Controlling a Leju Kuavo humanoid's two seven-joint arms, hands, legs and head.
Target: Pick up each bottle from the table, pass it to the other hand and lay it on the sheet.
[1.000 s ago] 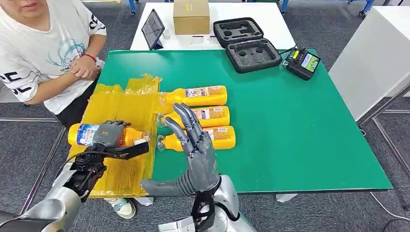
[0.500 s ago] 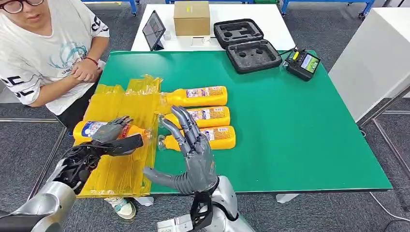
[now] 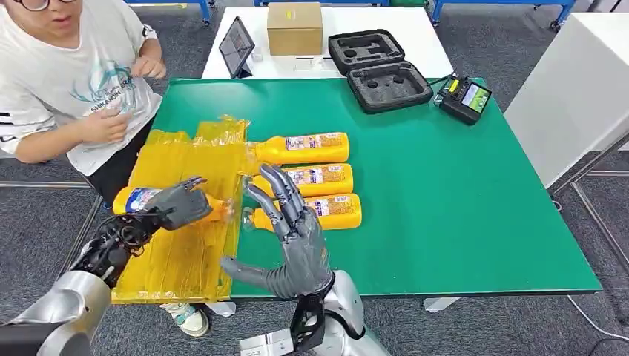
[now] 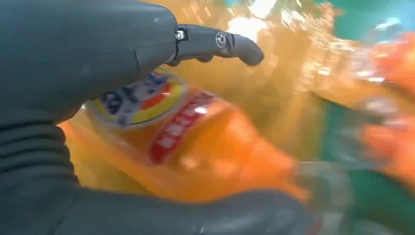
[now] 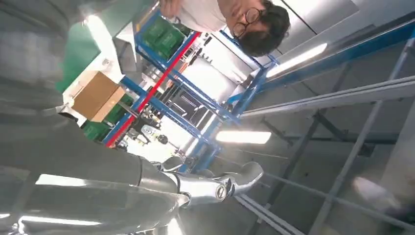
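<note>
An orange bottle point(image 3: 136, 199) with a blue and white label lies on the yellow sheet point(image 3: 185, 248) near its left edge. My left hand point(image 3: 176, 205) is moving up off the bottle with its fingers lifted and spread. In the left wrist view the bottle point(image 4: 195, 142) lies between a straight finger point(image 4: 220, 41) and the thumb, which do not close on it. My right hand point(image 3: 294, 233) is raised and open, fingers up, in front of three more orange bottles point(image 3: 305, 147) point(image 3: 320, 176) point(image 3: 335, 210) lying side by side on the green table point(image 3: 460, 193).
A person point(image 3: 67, 81) stands at the table's left, arms near the sheet's far corner. At the back are a tablet point(image 3: 234, 43), a cardboard box point(image 3: 294, 26), an open black foam case point(image 3: 378, 67) and a handheld controller point(image 3: 463, 96). A white table point(image 3: 586, 81) stands at the right.
My left hand has risen off the bottle on the sheet and turned. The person has unclasped their hands and raised one. My right hand has barely moved.
</note>
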